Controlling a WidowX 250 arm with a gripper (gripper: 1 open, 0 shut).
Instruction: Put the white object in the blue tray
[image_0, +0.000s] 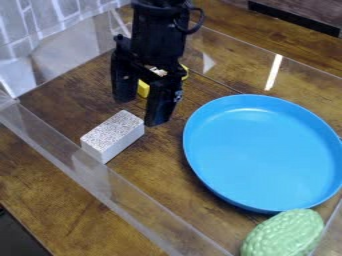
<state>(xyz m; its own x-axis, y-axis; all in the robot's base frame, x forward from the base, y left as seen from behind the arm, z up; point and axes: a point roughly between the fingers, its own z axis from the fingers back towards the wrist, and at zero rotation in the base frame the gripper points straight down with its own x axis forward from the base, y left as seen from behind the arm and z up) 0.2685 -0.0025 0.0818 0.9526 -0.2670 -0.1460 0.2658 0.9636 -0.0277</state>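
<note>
The white object (112, 135) is a speckled, sponge-like block lying on the wooden table at the left. The blue tray (263, 150) is a wide round dish with a shallow rim on the right, with nothing in it. My gripper (139, 96) hangs pointing down just above and behind the block, slightly to its right. Its two black fingers stand apart, open, with nothing between them. The gripper is not touching the block.
A yellow block with a label (147, 84) lies behind the gripper, mostly hidden by the fingers. A green bumpy oval (283, 235) sits at the front right beside the tray. Clear upright walls stand around the work area, at the left front and the back.
</note>
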